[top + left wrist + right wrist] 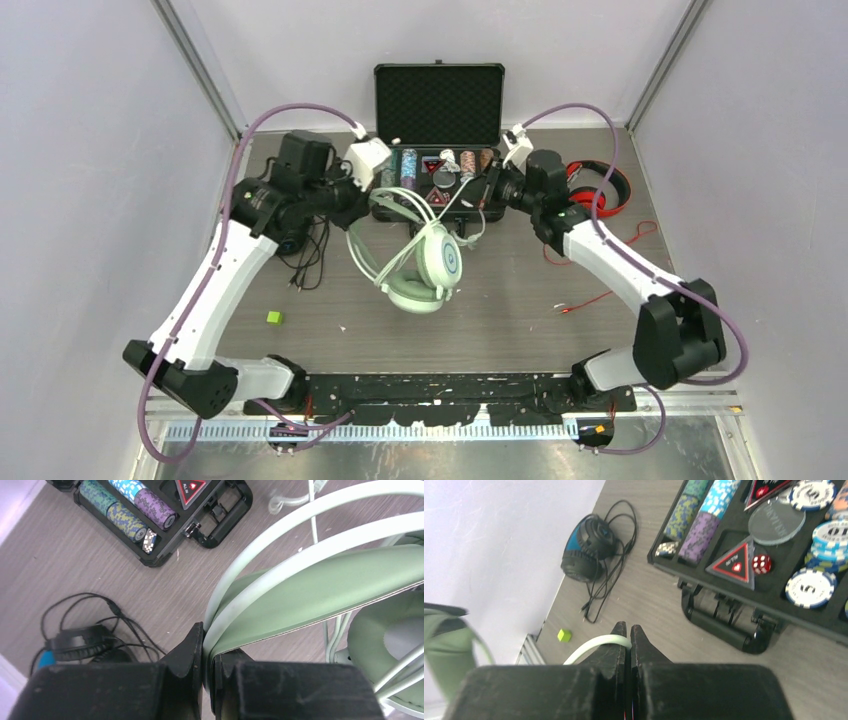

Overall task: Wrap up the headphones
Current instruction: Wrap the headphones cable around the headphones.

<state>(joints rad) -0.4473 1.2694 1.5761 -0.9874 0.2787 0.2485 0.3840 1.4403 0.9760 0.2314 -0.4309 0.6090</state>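
**Left gripper (207, 647) clamped on mint headband (320, 585)**
Right gripper (629, 636) pinched shut on the white cable (591, 649). Mint headphones (428, 262) mid-table, just in front of the chip case (440, 100). Red pair (600, 186) far right, black pair (586, 550) far left, both on table

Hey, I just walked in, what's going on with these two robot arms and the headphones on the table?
The two arms are working on the mint-green headphones. The left hand is shut on their headband, and the right hand is pinching their white cable near the open poker chip case. The red headphones lie off to the right and the black headphones off to the left, both with cables loose. The mint pair looks partly wrapped.
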